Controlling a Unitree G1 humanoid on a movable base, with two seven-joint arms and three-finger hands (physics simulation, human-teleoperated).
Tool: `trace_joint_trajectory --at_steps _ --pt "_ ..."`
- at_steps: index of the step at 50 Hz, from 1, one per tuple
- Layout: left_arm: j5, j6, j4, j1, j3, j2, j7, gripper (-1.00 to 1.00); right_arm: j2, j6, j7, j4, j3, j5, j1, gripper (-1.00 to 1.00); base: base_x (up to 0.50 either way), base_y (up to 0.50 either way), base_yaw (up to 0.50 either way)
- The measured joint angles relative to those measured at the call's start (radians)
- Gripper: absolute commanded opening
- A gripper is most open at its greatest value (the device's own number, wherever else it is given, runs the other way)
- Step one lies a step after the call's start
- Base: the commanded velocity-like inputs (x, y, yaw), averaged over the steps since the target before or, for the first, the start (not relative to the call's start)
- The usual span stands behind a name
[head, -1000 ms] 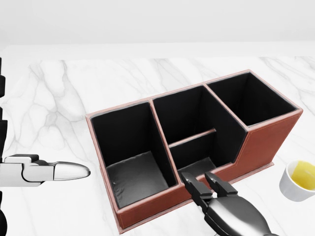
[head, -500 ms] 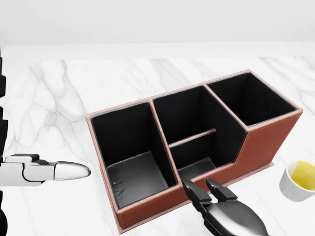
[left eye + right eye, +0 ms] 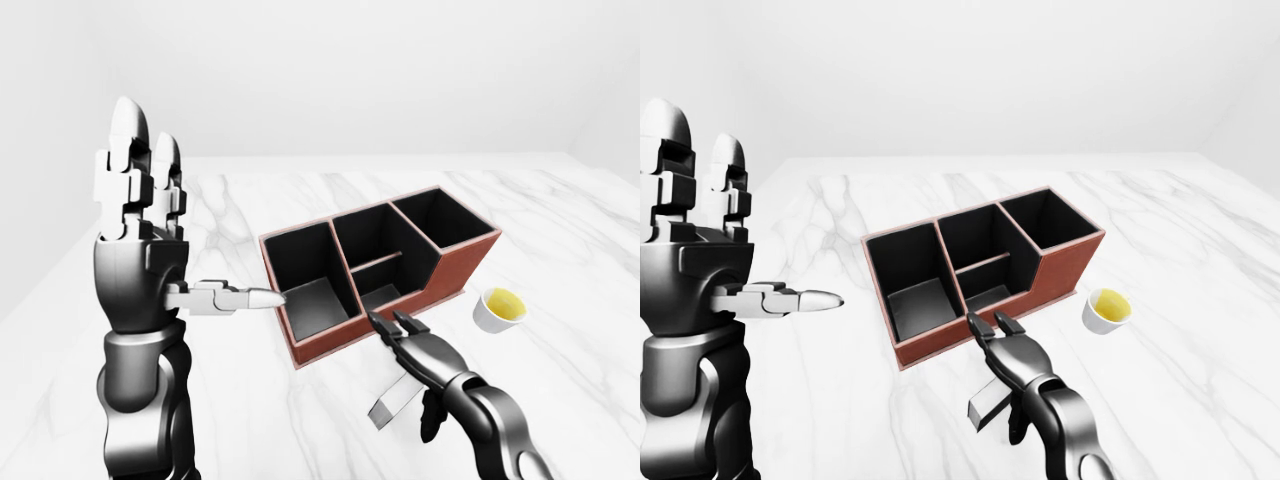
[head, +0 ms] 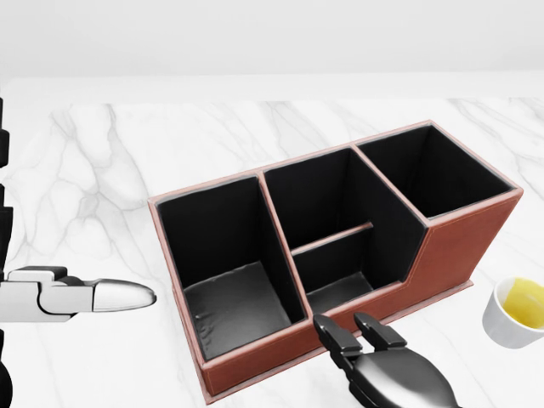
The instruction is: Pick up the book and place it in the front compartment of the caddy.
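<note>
The caddy [image 4: 459, 246] is a red-brown box with black compartments, all empty: a large one at the left, a divided pair in the middle, a tall one at the right. A small grey slab, seemingly the book [image 3: 392, 403], lies tilted on the marble below the caddy, partly hidden under my right hand. My right hand [image 3: 400, 335] hovers over it, fingers stretched toward the caddy's lower wall and thumb hanging beside the slab, not closed round it. My left hand [image 3: 190, 215] is raised left of the caddy, open, with its fingers upright and its thumb [image 4: 119, 296] pointing right.
A white cup with yellow liquid [image 3: 500, 308] stands on the white marble table [image 3: 560, 230] right of the caddy. The table's left edge runs close to my left arm. Pale walls stand beyond the table's top edge.
In the head view my right hand has drawn back toward the bottom edge, away from the caddy's lower wall. The left hand and the caddy have not moved.
</note>
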Motion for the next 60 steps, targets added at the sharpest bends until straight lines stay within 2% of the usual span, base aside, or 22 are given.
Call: trace_joint_trajectory --at_steps 37,38,39,40,41,60 --pt "0.003 0.0 -0.003 0.002 -0.003 -0.001 -0.001 1.0 -0.008 0.0 0.0 0.045 0.019 -0.053 -0.001 1.0 0.0 0.0 0.0" --pt "0.003 0.0 -0.003 0.002 -0.003 -0.001 -0.001 1.0 -0.009 0.0 0.0 0.046 0.02 -0.054 -0.001 0.93 0.0 0.0 0.0" --pt "0.003 0.0 -0.003 0.002 -0.003 -0.001 -0.001 1.0 -0.009 0.0 0.0 0.047 0.02 -0.056 -0.001 0.44 0.0 0.0 0.0" --pt "0.003 0.0 -0.003 0.002 -0.003 -0.001 -0.001 1.0 -0.01 0.0 0.0 0.048 0.02 -0.057 -0.002 -0.31 0.0 0.0 0.0" --pt "0.003 0.0 -0.003 0.002 -0.003 -0.001 -0.001 1.0 -0.01 0.0 0.0 0.049 0.02 -0.058 -0.002 -0.96 0.0 0.0 0.0" --pt "0.003 0.0 -0.004 0.001 -0.001 -0.001 -0.001 1.0 -0.015 0.0 0.0 0.061 0.019 -0.065 -0.003 -1.0 0.0 0.0 0.0"
